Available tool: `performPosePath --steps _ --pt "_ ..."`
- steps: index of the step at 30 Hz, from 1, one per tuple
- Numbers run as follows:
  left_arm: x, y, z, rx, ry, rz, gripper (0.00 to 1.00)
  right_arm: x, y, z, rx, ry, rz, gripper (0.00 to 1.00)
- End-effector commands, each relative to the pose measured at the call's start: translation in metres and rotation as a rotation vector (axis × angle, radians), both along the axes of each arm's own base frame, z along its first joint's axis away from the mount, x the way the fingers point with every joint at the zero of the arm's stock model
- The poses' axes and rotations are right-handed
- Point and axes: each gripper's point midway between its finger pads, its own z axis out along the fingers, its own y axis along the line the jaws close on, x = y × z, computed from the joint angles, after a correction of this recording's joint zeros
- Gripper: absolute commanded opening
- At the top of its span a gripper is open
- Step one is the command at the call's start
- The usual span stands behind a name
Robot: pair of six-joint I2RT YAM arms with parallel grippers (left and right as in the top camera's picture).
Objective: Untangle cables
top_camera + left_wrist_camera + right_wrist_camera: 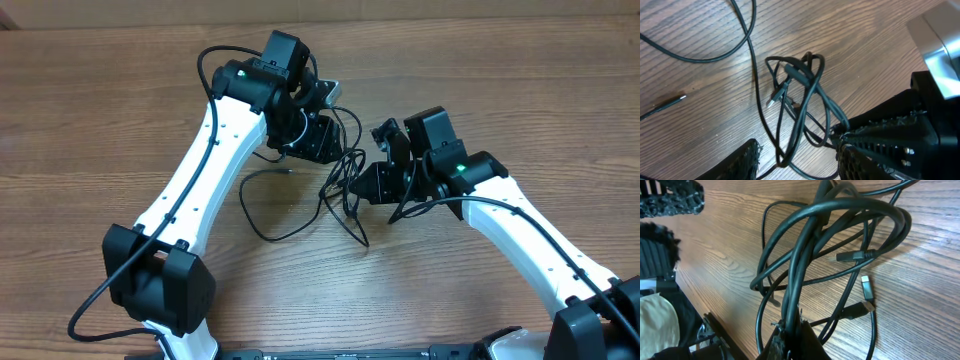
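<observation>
The cables [345, 185] are thin black cords knotted into a small bundle at the table's middle. One long strand loops out to the left [262, 215]. My right gripper [800, 330] is shut on a few strands of the bundle [840, 210] and lifts them slightly. A silvery plug [866, 287] lies on the wood beside it. My left gripper [797, 155] stands open, its jaws still short of a loop of the cables [800, 80]; the loop touches neither finger. In the overhead view it [315, 140] hovers just behind the bundle.
A loose plug end [670, 102] lies on the wood to the left of the bundle. The thicker arm wires [215, 60] arch over the left arm. The left gripper's mesh-covered fingers [675, 197] show at the top left of the right wrist view.
</observation>
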Motion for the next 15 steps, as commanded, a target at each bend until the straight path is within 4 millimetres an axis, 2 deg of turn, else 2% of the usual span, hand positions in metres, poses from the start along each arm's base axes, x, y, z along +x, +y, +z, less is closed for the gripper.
performPosePath --steps 1,5,8,15 --pt "-0.001 -0.011 -0.006 -0.011 -0.006 -0.076 0.53 -0.003 0.004 0.007 0.025 -0.022 0.026 0.04" --pt "-0.001 -0.013 -0.017 0.002 0.004 -0.105 0.52 -0.004 0.004 0.007 0.024 -0.015 0.024 0.04" --pt "0.0 -0.013 -0.026 0.012 0.027 -0.105 0.45 -0.005 0.004 0.006 0.023 -0.012 0.024 0.04" --pt "0.003 -0.015 -0.048 0.029 0.075 -0.105 0.39 -0.005 0.004 0.006 0.023 -0.012 0.024 0.04"
